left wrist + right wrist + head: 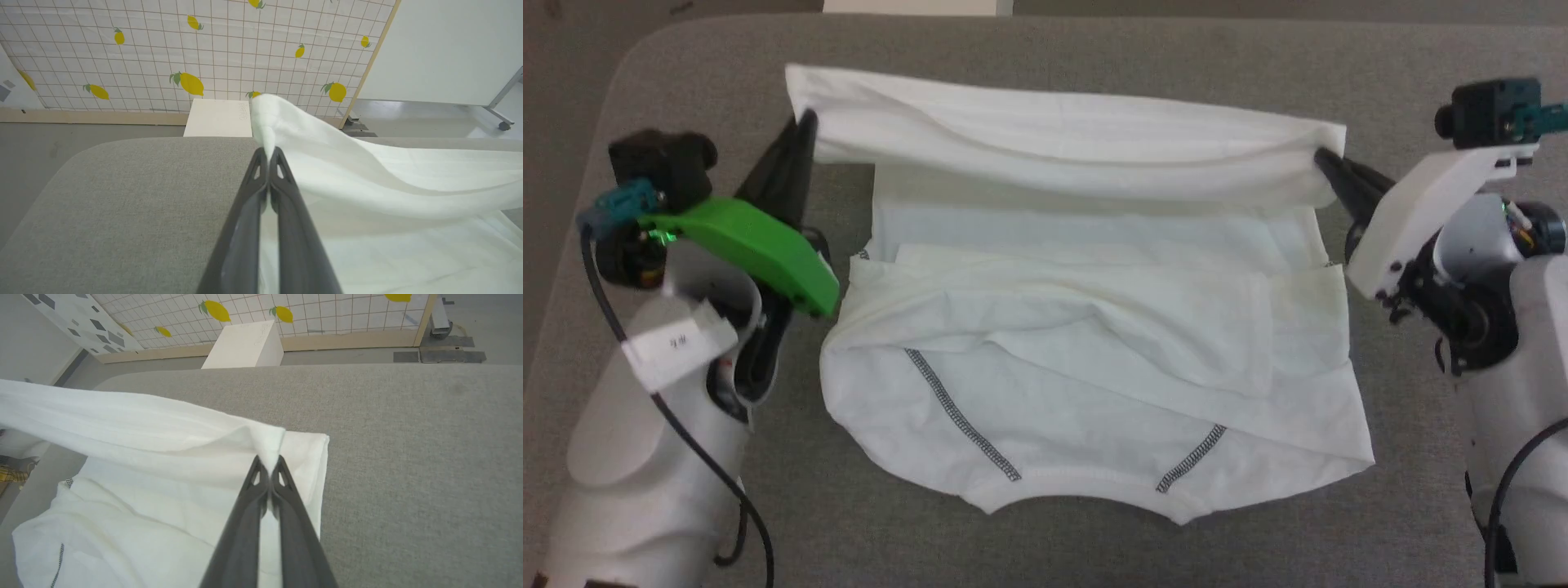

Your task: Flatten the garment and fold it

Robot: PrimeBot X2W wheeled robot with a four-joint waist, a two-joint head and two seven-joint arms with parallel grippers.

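The garment, white with dark zigzag seams, lies partly folded on the grey table. Its far edge is lifted off the table and stretched as a band between both grippers. My left gripper is shut on the band's left corner, seen close up as the left gripper pinching the garment. My right gripper is shut on the band's right corner; the wrist view shows the right gripper clamped on the garment. The collar end lies flat near the front edge.
A rigid white box stands on the floor past the table's far edge, also visible as the white box. Behind it runs a lemon-patterned grid wall. Bare grey table surface lies to both sides of the cloth.
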